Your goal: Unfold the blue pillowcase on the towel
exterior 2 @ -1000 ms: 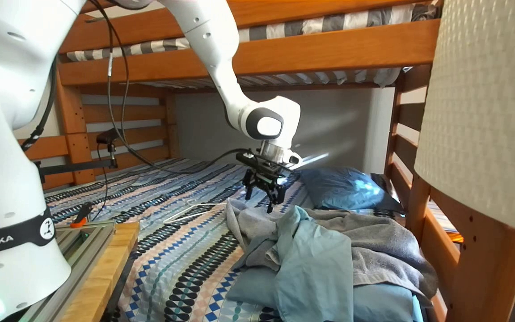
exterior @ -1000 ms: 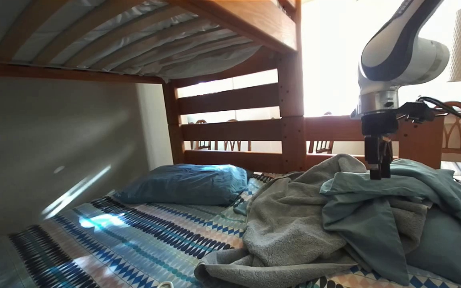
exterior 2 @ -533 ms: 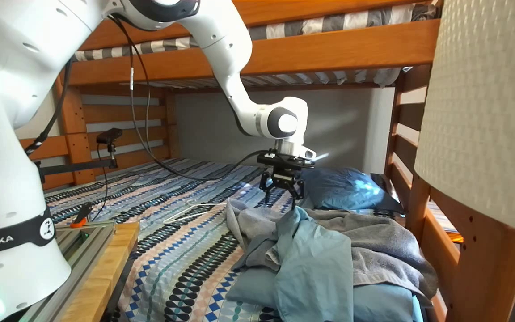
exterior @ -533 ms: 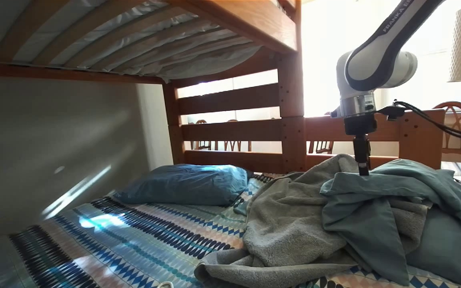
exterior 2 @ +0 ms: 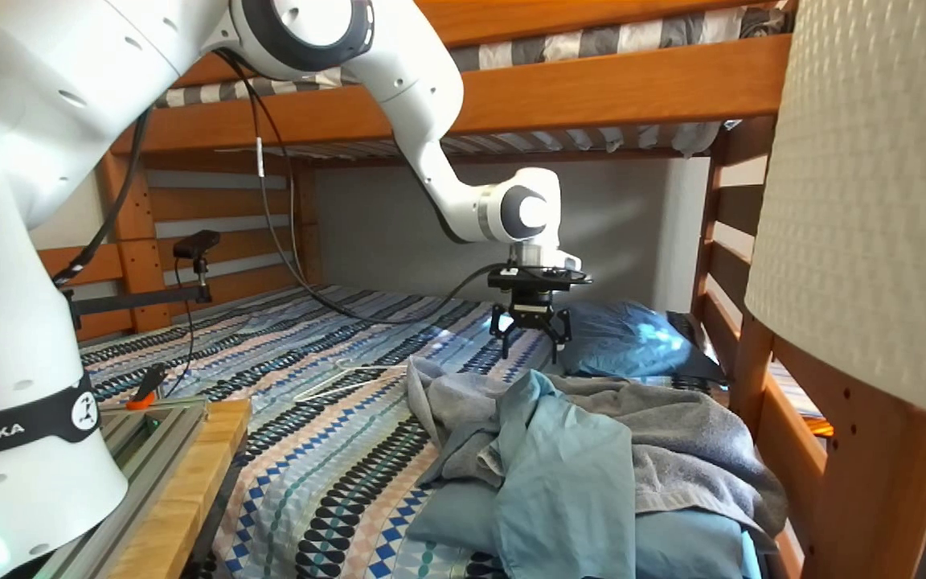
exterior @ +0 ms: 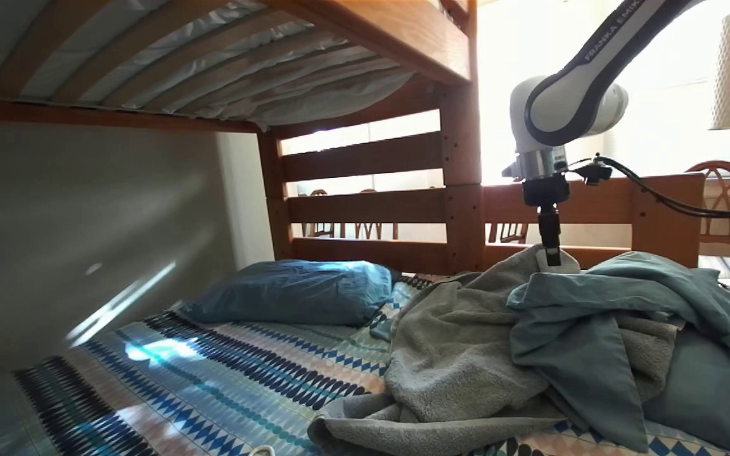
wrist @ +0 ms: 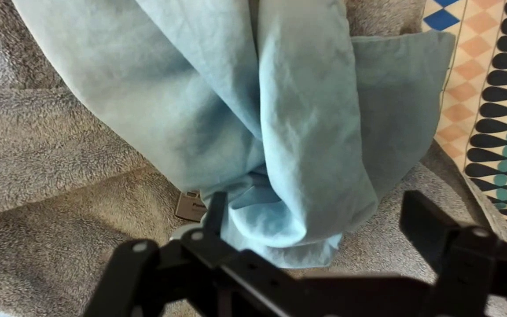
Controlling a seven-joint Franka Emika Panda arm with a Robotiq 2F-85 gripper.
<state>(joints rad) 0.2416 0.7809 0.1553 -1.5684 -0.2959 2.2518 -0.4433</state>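
Blue pillowcase (exterior 2: 567,474) laid over a grey towel (exterior: 454,361). The cloth is rumpled and doubled over on itself: a raised fold stands at one end, a long, smoother panel drapes across the towel's ridges, and a pointed flap reaches past the towel's edge, over the striped bedspread (exterior: 213,386). Lower down, a flatter area of blue-grey fabric (exterior 2: 680,539) shows; from where I stand, I cannot tell whether it is part of the same pillowcase. A small pale tag (wrist: 190,208) peeps out at the pillowcase's margin, against the towel; its lettering is too small to make out.

The pincer (exterior 2: 530,354) points straight down above the towel, near the raised fold. Its two fingers (wrist: 216,211) are spread wide apart, their tips clear of the pillowcase. The white arm (exterior 2: 419,88) bends down to it from higher up. The arm's base (exterior 2: 37,498), lit green low on one side, stands at the bedspread's edge, next to a wooden board (exterior 2: 180,486).

A plump blue pillow (exterior: 301,294) rests on the bedspread between the wall (exterior: 118,209) and the towel, its upper side patched with sunlight. Wooden end rails (exterior: 365,209) stand just behind it as I look along the bedspread, and slats (exterior: 45,47) run overhead. A pale, textured lampshade (exterior 2: 873,201) stands beside the bunk frame (exterior: 460,145).
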